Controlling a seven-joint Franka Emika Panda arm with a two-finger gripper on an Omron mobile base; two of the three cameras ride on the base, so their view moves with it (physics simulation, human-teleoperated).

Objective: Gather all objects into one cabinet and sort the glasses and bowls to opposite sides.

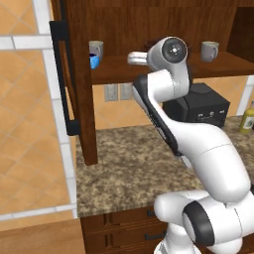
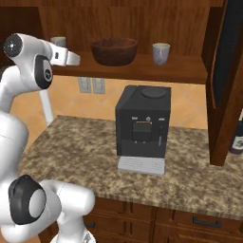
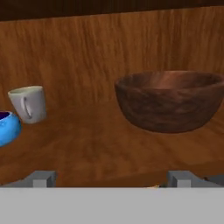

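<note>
The wooden cabinet (image 1: 82, 99) stands open, and everything sits on its shelf (image 2: 156, 71). The wide dark-brown bowl (image 2: 114, 51) is in the middle of the shelf and shows at right in the hand view (image 3: 170, 100). One pale mug (image 1: 96, 48) and the blue mug (image 1: 94, 61) stand at the shelf's left end, also visible in the hand view as the pale mug (image 3: 28, 103) and blue mug (image 3: 6, 127). A second pale mug (image 2: 161, 53) stands right of the bowl. My gripper (image 3: 111, 179) is open at the shelf's front edge, between the left mugs and the bowl, holding nothing.
A black coffee machine (image 2: 142, 123) sits on the granite counter (image 1: 129, 163) under the shelf. The left cabinet door with its black bar handle (image 1: 62, 79) swings out; the right door (image 2: 228, 71) is open too. A yellow bottle (image 1: 247, 119) stands at the counter's right.
</note>
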